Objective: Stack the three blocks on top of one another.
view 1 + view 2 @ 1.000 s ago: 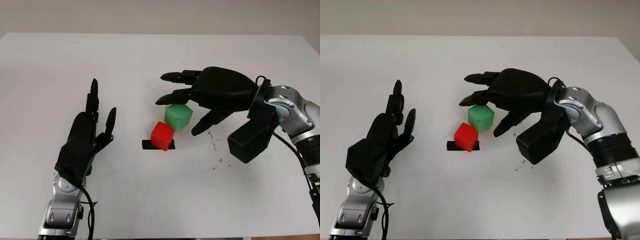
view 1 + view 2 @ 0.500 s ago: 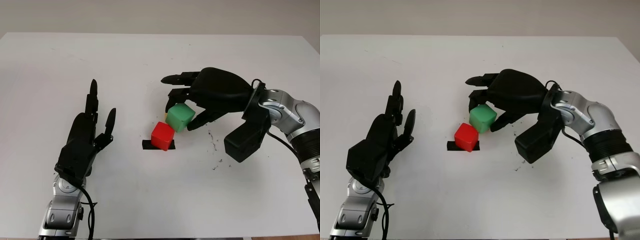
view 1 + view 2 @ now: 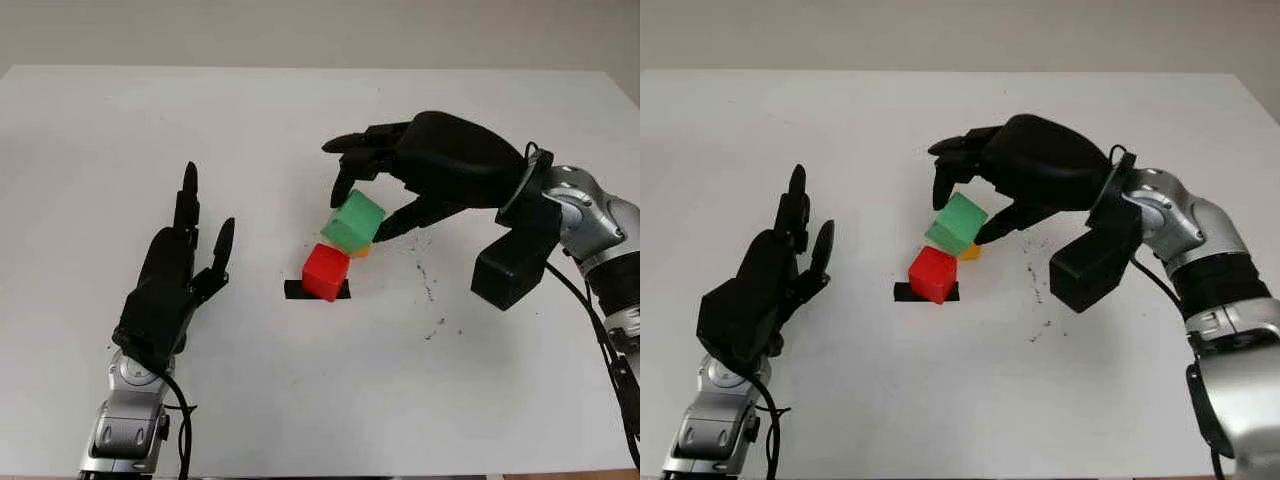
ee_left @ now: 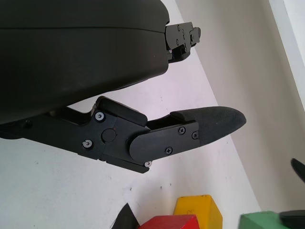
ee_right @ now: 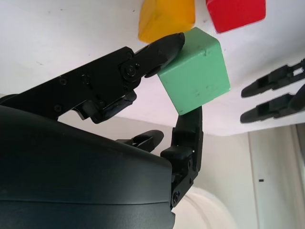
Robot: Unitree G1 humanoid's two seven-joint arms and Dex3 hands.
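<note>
Pinching the green block [image 3: 353, 221] between my thumb and a fingertip [image 5: 167, 45], my right hand [image 3: 440, 165] has it lifted clear of the table [image 3: 320, 380] and tilted, one corner dipping down toward the red block [image 3: 325, 271]. From my right wrist I can see the thumb tip pressed on one face and a finger on the opposite face (the other finger juts out past the block without touching it). The green block hangs just above and slightly behind the red one; whether they touch, I cannot tell.

Beneath it, the red block sits on a strip of black tape [image 3: 294, 290] stuck to the white table. Just behind the red block, peeking out under the green one, is the yellow block [image 3: 969, 251], resting on the tabletop; from my left wrist it shows right beside the red block.

My left hand [image 3: 172, 275] is open and holds nothing, raised above the table well to the left of the blocks, palm side turned toward them. A few dark specks [image 3: 430, 290] mark the table surface under my right forearm, near the blocks.
</note>
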